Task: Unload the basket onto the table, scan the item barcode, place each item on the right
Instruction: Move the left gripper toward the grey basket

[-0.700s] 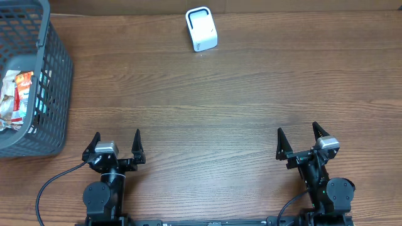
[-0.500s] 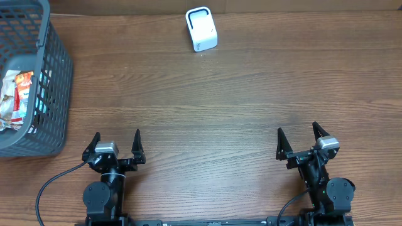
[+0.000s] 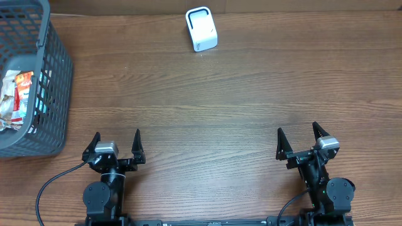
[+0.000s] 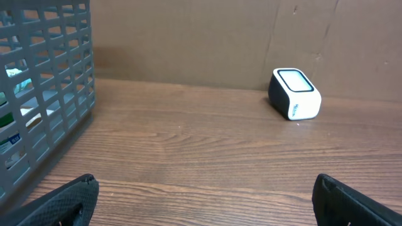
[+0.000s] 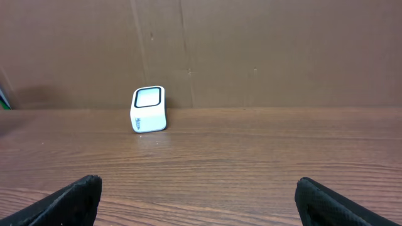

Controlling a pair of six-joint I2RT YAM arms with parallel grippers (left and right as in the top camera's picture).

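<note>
A small white barcode scanner (image 3: pixel 201 29) with a dark-rimmed window stands at the far edge of the wooden table; it also shows in the left wrist view (image 4: pixel 294 94) and the right wrist view (image 5: pixel 149 109). Packaged items (image 3: pixel 16 97) in red, white and orange wrappers lie inside the grey basket (image 3: pixel 55 81) at the far left. My left gripper (image 3: pixel 117 142) rests open at the near left, nothing between its fingers. At the near right my right gripper (image 3: pixel 297 139) is open too and holds nothing. Both are far from the scanner, but the left one is close to the basket.
The grey mesh basket's wall (image 4: pixel 44 94) fills the left side of the left wrist view. A brown cardboard wall (image 5: pixel 251 50) stands behind the table's far edge. Bare wooden tabletop (image 3: pixel 207 113) stretches between the grippers and the scanner.
</note>
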